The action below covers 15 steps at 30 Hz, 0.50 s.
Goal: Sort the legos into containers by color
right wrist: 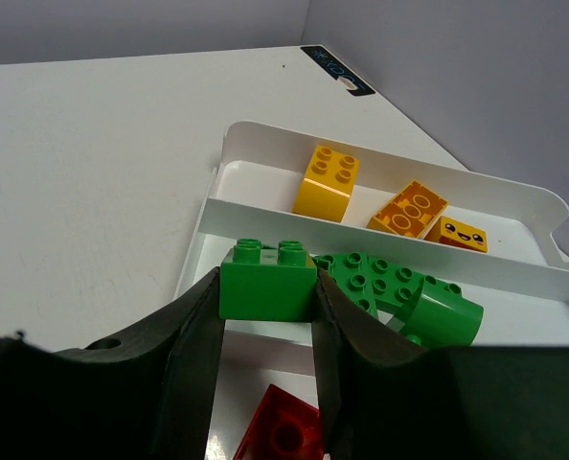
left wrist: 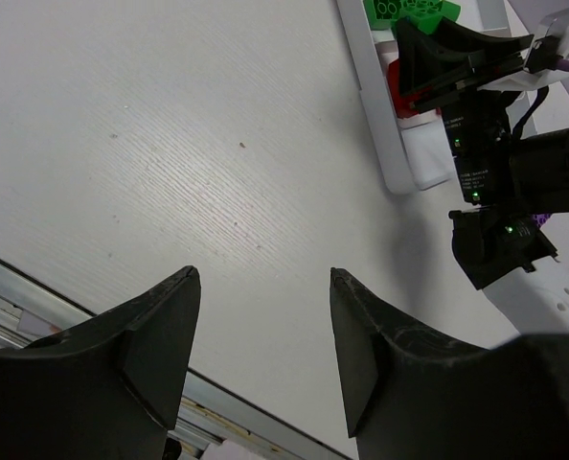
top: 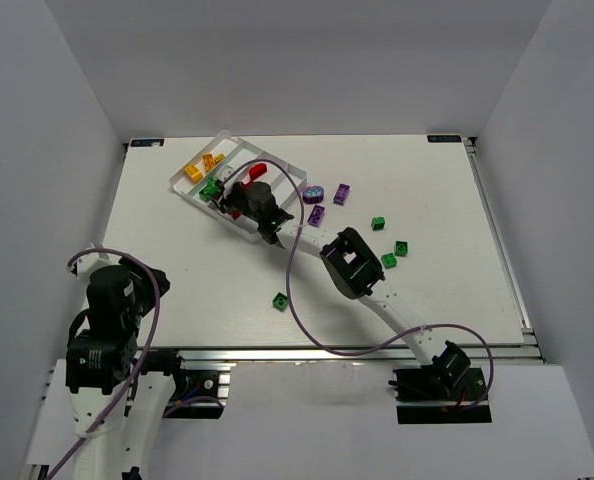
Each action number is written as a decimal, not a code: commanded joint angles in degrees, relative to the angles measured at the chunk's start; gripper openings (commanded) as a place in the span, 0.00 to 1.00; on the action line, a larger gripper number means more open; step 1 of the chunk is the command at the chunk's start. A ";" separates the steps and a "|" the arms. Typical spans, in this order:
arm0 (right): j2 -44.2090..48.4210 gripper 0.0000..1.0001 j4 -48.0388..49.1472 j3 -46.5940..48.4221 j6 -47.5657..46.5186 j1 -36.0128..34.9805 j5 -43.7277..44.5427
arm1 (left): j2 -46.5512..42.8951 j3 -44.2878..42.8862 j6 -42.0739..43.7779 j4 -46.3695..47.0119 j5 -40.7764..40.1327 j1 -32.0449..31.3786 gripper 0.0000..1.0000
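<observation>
White table (top: 177, 250) carries the tray (top: 280, 166) at its far side, and the right gripper (right wrist: 265, 299) reaches over it with its jaws pressed on both sides of a green brick (right wrist: 267, 276), at the end of the compartment where other green bricks (right wrist: 399, 292) lie, beside the one with yellow-orange bricks (right wrist: 328, 182). Left gripper (left wrist: 263, 287) hangs over bare table, jaws apart and holding nothing, while loose green bricks (top: 388, 260) and purple bricks (top: 316, 215) lie right of the tray
</observation>
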<state>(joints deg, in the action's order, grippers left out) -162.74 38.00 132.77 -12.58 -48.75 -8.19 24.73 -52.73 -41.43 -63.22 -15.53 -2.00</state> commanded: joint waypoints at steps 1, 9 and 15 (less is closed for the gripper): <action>-1.27 0.36 5.42 2.85 -1.22 -0.03 0.98 | -0.21 -2.64 -0.58 -1.55 -0.47 -0.02 0.66; -1.71 0.57 6.47 2.85 -2.36 -0.12 -0.16 | -0.56 -2.99 -1.55 -2.26 -0.29 -0.02 0.66; -1.71 0.61 7.09 2.58 -2.98 -0.11 -0.43 | -0.82 -3.26 -2.69 -2.70 -0.29 -0.02 0.66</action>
<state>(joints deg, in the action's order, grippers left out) -164.03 40.73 133.08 -14.44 -48.77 -8.27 24.21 -54.15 -43.09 -64.88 -15.51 -2.00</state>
